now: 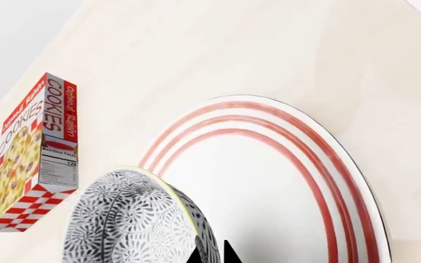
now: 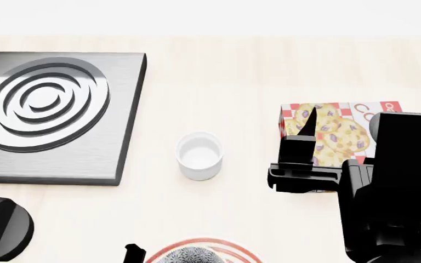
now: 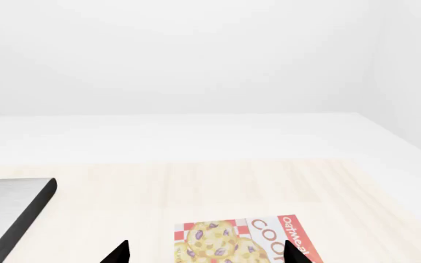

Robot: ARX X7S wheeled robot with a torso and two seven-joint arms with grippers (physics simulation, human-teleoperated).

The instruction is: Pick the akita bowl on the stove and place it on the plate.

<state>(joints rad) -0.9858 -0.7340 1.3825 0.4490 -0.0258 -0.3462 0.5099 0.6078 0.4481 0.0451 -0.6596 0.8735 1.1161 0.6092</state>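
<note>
While the pale wooden bench (image 2: pixel 218 76) runs back to a blank white wall, the ringed grey stove (image 2: pixel 50 115) sits bare at its left, the speckled akita bowl (image 1: pixel 134 219) hangs over the red-ringed plate (image 1: pixel 269 181), left fingers' spread untellable, right fingers (image 3: pixel 203 253) wide apart, empty.

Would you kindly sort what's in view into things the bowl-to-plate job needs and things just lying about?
Job:
bowl, at the left gripper
plate
stove, now bare

Lying about:
cookie box
white cup
right gripper, jaws open over the box
</note>
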